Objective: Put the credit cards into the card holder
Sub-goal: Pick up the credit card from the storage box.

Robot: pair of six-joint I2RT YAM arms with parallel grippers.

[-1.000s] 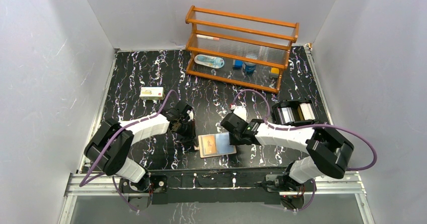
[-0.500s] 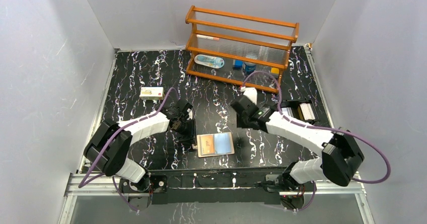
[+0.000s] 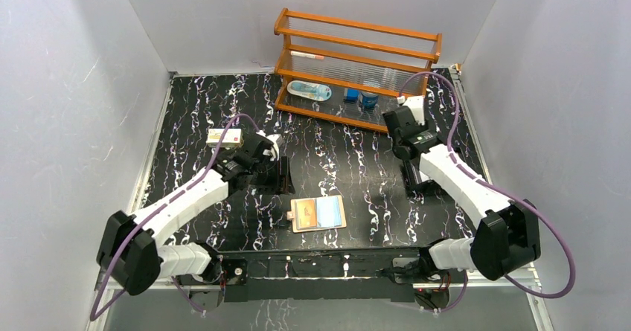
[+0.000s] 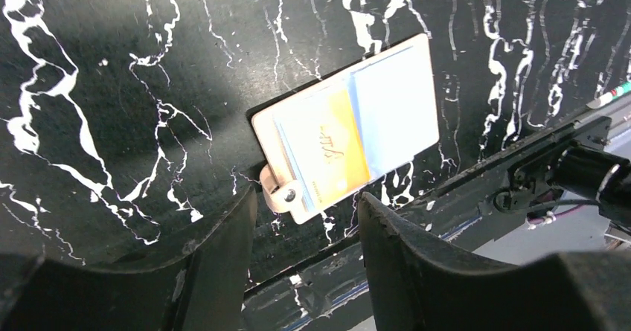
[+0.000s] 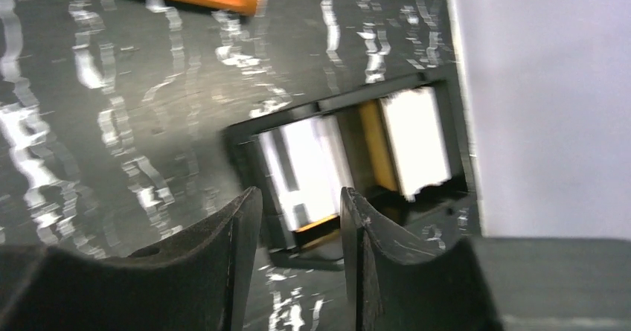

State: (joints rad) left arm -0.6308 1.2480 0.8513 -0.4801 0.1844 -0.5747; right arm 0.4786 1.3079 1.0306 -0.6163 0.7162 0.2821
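Left wrist view: the left claw (image 4: pixel 306 204) stands spread and empty above the surface (image 4: pixel 149 63), near the tan card holder (image 4: pixel 279 193), where the yellowish credit card (image 4: pixel 327 149) and the light blue credit card (image 4: pixel 394 108) lie side by side. The right claw (image 5: pixel 299 197) is spread too, holding nothing.

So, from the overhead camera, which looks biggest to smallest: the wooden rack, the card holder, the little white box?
1. wooden rack, by far the largest
2. card holder
3. little white box, clearly the smallest
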